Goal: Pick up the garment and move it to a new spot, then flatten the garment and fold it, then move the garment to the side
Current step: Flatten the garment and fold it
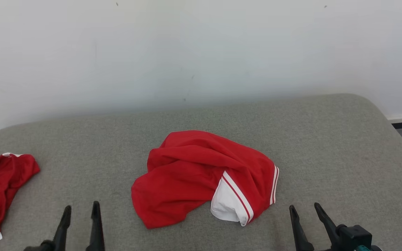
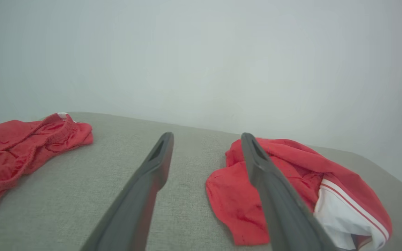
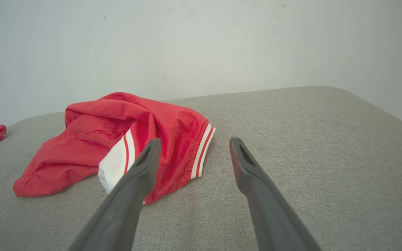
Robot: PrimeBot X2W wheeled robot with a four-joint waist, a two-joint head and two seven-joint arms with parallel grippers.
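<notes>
Grey woven cushion [image 1: 326, 146], round-cornered, meets a pale wall [image 1: 201, 52]. Crumpled red garment [image 1: 187, 174] with white striped cuffs lies centre; bare fabric toward 3 o'clock, another red heap [image 1: 2, 181] at 9. Fingers wide and empty: left gripper [image 1: 82, 205] at 7, right gripper [image 1: 304, 206] at 5.

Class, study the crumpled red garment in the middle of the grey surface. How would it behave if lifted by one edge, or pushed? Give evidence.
Probably floppy: the garment lies in soft folds, so a lifted edge would leave the rest hanging. Likely light: the cloth looks thin. Pushed, it may bunch rather than slide on the textured surface.
</notes>
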